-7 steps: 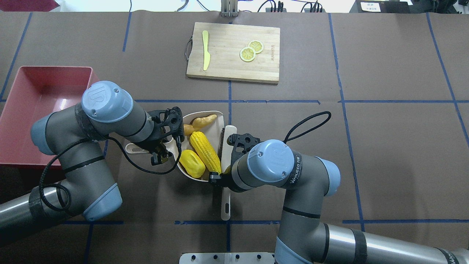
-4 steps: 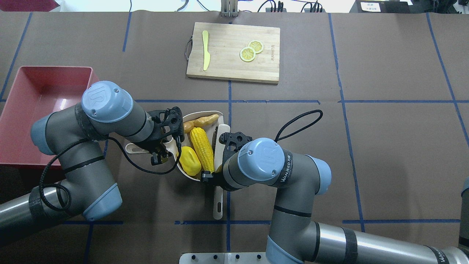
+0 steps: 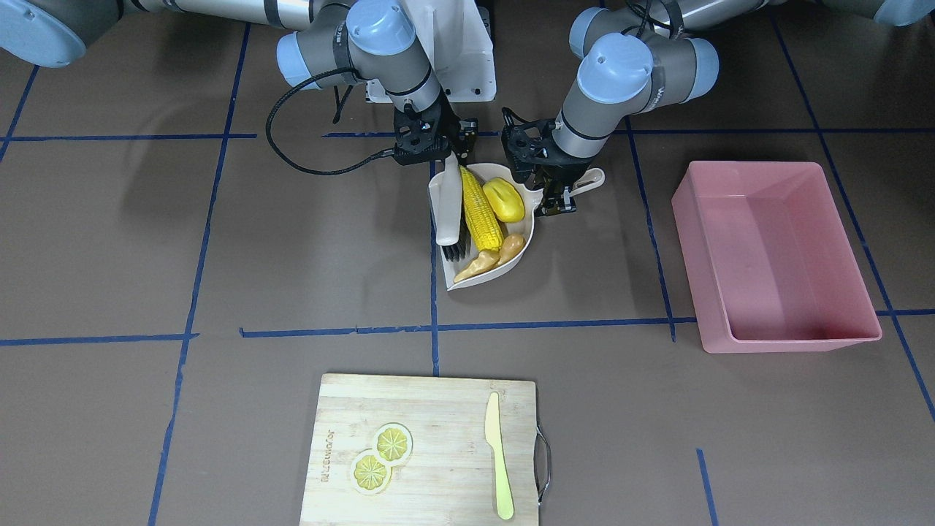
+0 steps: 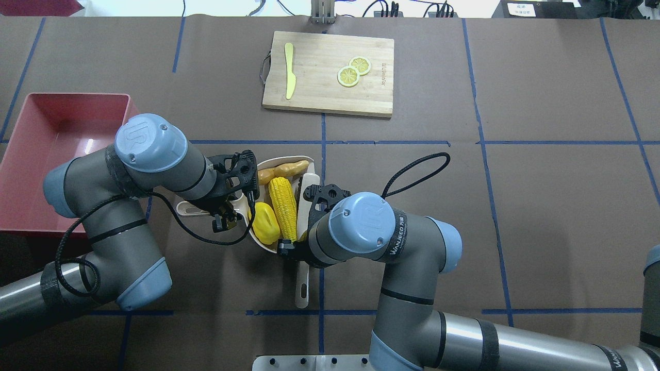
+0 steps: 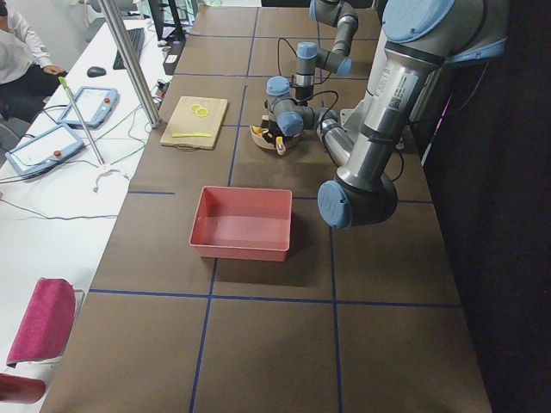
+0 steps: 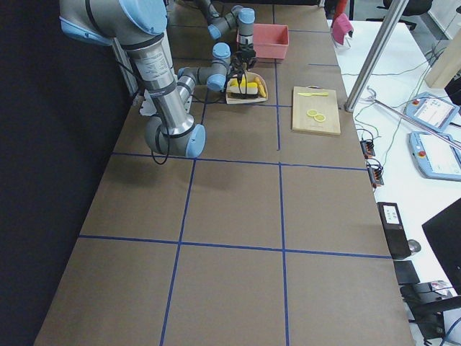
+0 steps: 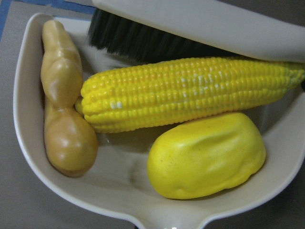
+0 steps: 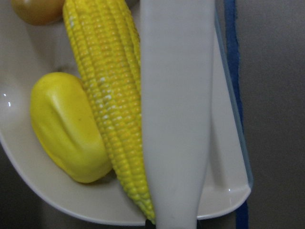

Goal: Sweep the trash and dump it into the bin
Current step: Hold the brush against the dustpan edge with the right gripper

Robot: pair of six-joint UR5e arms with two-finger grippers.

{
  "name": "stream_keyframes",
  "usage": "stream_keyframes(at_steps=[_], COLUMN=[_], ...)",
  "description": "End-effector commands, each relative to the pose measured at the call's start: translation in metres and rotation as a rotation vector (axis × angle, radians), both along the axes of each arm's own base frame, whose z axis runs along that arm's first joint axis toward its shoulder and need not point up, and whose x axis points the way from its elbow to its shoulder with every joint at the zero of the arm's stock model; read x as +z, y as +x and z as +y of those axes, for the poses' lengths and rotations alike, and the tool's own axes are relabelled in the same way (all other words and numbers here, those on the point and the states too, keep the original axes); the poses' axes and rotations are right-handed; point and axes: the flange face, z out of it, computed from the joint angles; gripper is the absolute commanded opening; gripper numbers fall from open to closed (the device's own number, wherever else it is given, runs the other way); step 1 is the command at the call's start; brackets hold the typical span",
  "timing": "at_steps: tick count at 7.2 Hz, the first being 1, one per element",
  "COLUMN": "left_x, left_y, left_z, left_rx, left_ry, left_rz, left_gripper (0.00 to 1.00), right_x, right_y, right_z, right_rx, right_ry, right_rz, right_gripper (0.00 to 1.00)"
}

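The trash lies in the beige dustpan (image 4: 289,161): the corn cob (image 4: 282,206), the lumpy yellow vegetable (image 4: 264,222) and the tan ginger root (image 4: 283,170). My left gripper (image 4: 227,212) is shut on the dustpan's handle (image 4: 188,208). My right gripper (image 3: 445,155) is shut on the white brush (image 4: 305,190), which lies along the corn at the pan's open side. In the left wrist view the bristles (image 7: 143,40) touch the corn (image 7: 190,90). The pink bin (image 4: 56,149) stands empty at the table's left.
A wooden cutting board (image 4: 330,74) at the far middle carries a pale green knife (image 4: 290,77) and two lemon slices (image 4: 353,72). My left arm's elbow overhangs the bin's near right corner. Operators' desks with tablets (image 5: 52,146) stand beyond the far table edge.
My right arm has moved left with the brush, pushing the corn and the yellow vegetable deeper into the dustpan. The left arm and dustpan have stayed still.
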Motion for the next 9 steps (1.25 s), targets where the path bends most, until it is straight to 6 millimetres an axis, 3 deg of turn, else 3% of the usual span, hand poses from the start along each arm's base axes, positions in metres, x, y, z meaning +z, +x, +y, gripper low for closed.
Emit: stream_keyframes(at_steps=[1, 2, 5, 9], left_x=[0.001, 0.0, -0.001, -0.001], left_y=[0.0, 0.0, 0.0, -0.002], left_z=[0.0, 0.0, 0.0, 0.0], left_rx=[0.0, 0.0, 0.0, -0.001], left_ry=[-0.001, 0.0, 0.001, 0.0], left_rz=[-0.001, 0.0, 0.001, 0.004], left_gripper=[0.0, 0.0, 0.0, 0.0], right_x=[-0.003, -0.001, -0.013, 0.0], right_y=[0.002, 0.003, 0.034, 0.038], right_z=[0.001, 0.001, 0.011, 0.01], right_rx=[-0.001, -0.001, -0.004, 0.013], right_ry=[0.003, 0.0, -0.015, -0.018], right_rz=[-0.006, 0.004, 0.046, 0.091], right_gripper=[0.0, 0.0, 0.0, 0.0])
